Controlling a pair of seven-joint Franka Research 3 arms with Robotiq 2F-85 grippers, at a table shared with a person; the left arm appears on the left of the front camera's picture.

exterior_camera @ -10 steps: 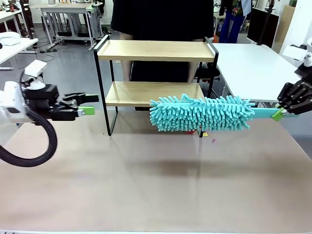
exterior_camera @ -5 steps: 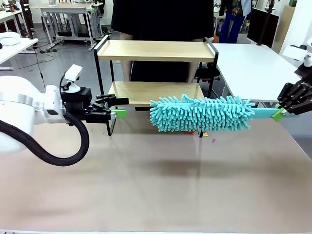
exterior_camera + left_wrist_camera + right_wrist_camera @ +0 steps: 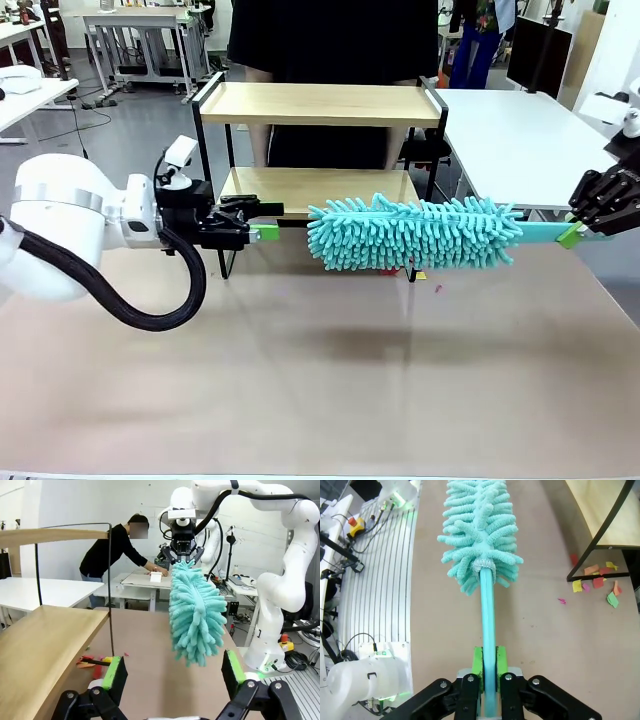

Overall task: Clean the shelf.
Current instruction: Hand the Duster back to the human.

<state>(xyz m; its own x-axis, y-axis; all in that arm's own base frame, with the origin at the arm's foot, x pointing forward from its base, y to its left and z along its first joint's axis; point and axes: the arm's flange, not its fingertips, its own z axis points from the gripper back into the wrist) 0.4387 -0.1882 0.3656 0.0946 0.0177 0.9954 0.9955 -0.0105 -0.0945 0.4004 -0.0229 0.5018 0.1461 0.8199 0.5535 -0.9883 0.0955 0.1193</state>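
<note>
The right pincer [image 3: 578, 232] is clamping the handle of a turquoise duster [image 3: 415, 235], held level before the shelf [image 3: 318, 104], which is standing on the tabletop [image 3: 320, 380]. The left pincer [image 3: 266, 222] is hovering with jaws apart beside the lower board.

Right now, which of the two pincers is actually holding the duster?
The right pincer: it is shut on the turquoise handle of the duster. The left pincer is open and empty, by the shelf at its lower board.

Tan table [image 3: 320, 380] carries the shelf [image 3: 318, 105] and coloured paper scraps [image 3: 600, 580] by its leg, ahead-left of right gripper [image 3: 487, 672].
</note>
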